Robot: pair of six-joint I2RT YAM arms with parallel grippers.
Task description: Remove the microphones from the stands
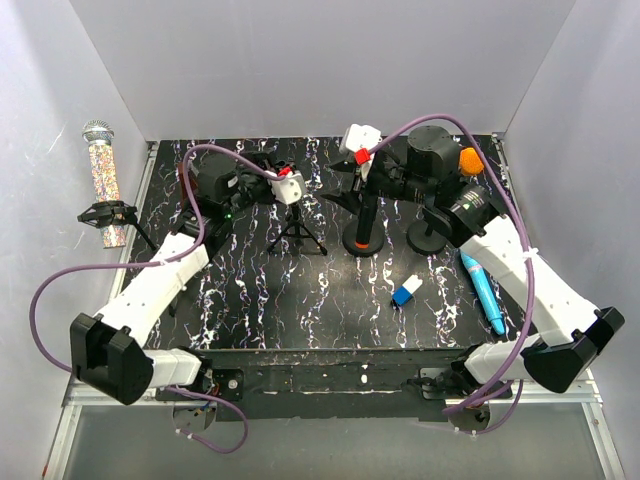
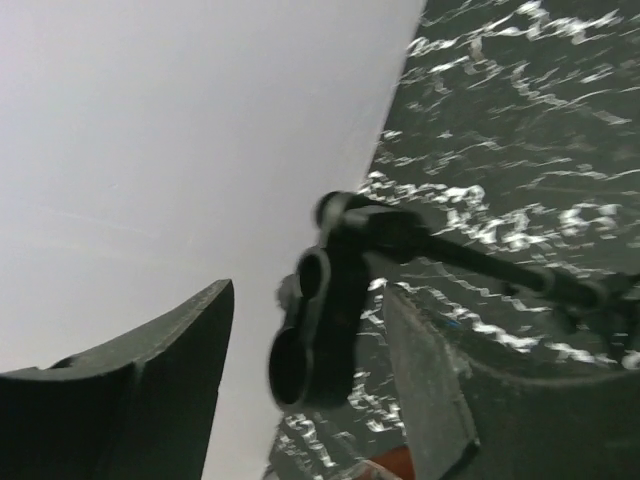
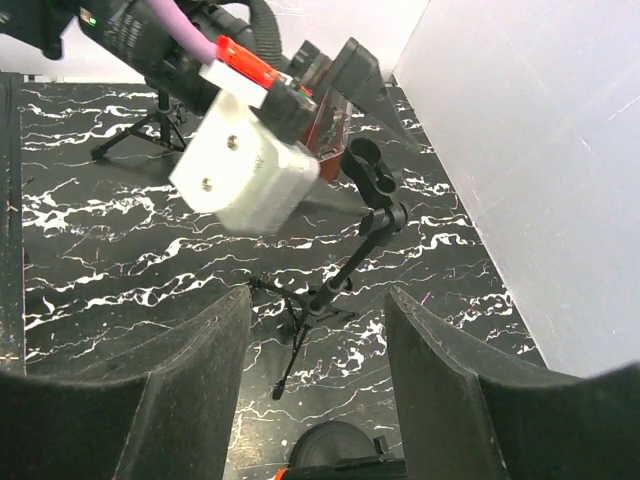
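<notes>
Task looks not yet done. The glitter-handled mic (image 1: 101, 165) stands upright at the far left edge of the table, against the left wall. It seems to sit in the clip of a small black stand (image 1: 108, 214), tho the top view is too small to be sure the clip grips it.

L gripper (image 2: 310, 295) is elsewhere, at the centre tripod stand (image 1: 296, 232). Its fingers are spread wide either side of that stand's clip (image 2: 300, 360), which is empty, w/ nothing held. Mic is well apart from it, off to its left.

R gripper (image 3: 318, 300) is also spread wide and holds nothing. It hangs above the table near the back, facing the centre tripod, further from the mic.

Left to do, I'd judge: reach the mic, grip it, lift it out.
</notes>
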